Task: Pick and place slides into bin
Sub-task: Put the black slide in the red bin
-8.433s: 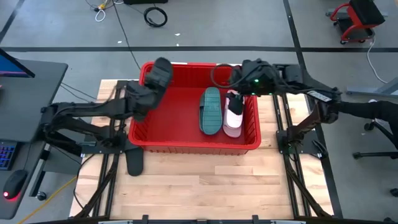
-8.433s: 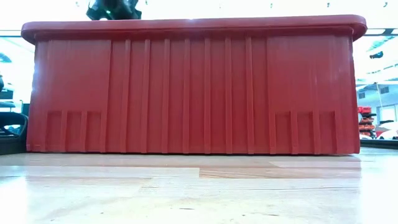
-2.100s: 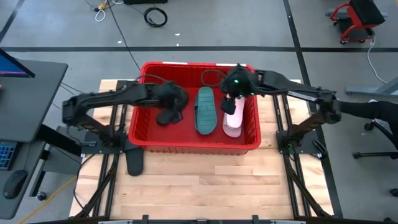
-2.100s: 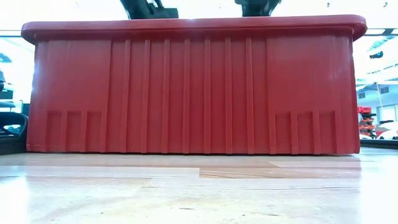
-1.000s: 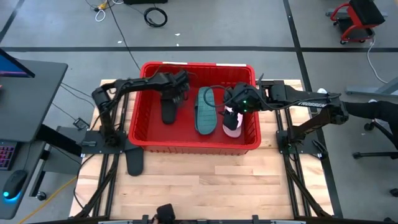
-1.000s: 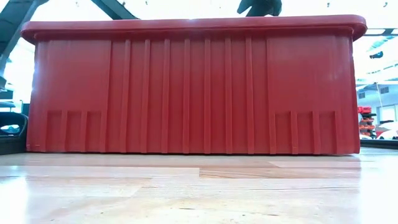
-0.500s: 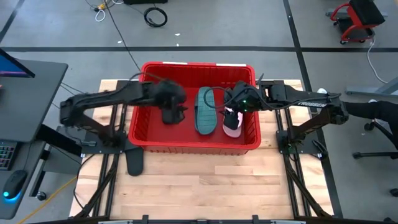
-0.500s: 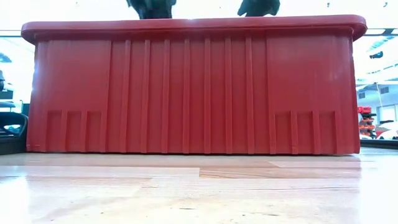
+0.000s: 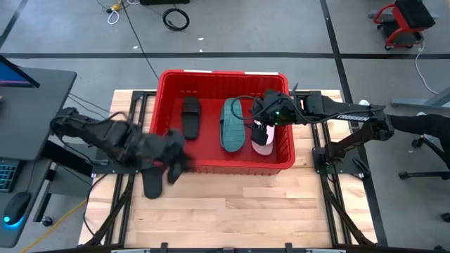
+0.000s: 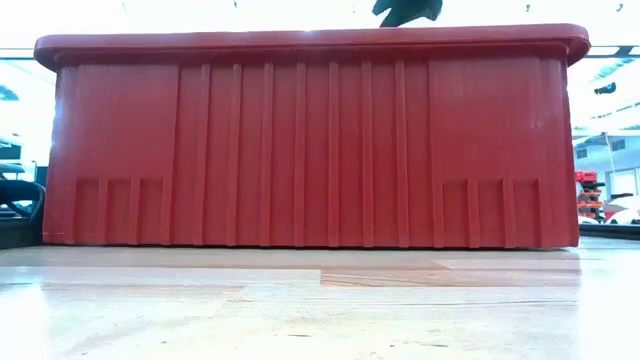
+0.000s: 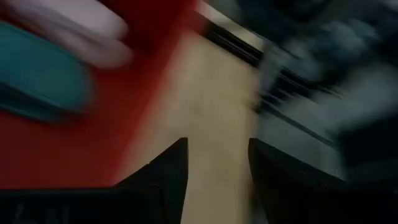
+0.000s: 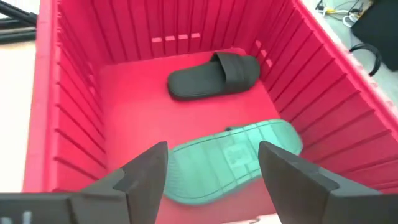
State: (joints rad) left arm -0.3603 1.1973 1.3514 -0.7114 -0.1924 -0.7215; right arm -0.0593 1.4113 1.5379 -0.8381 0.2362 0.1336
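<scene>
The red bin (image 9: 158, 105) stands in the middle of the table. On its floor lie three slides side by side: a black one (image 9: 190, 116), a teal one sole up (image 9: 235, 125) and a pale pink one (image 9: 264, 139). Another black slide (image 9: 151, 183) lies on the table by the bin's near left corner. My left gripper (image 9: 171, 165) hangs blurred over that corner, outside the bin, open and holding nothing (image 11: 217, 174). My right gripper (image 9: 259, 116) hovers open inside the bin above the pink slide, facing the teal (image 12: 230, 158) and black (image 12: 214, 76) slides.
The bin's tall near wall (image 10: 310, 140) fills the low view, with the right gripper (image 10: 405, 10) showing above its rim. Bare wood table (image 9: 232, 204) lies in front of the bin. A desk with a keyboard and mouse (image 9: 17, 207) stands off the table's left.
My left gripper has swung fast out of the bin, from above the black slide inside it toward the near left corner and the table. That black slide stays on the bin's floor. My right gripper has kept still.
</scene>
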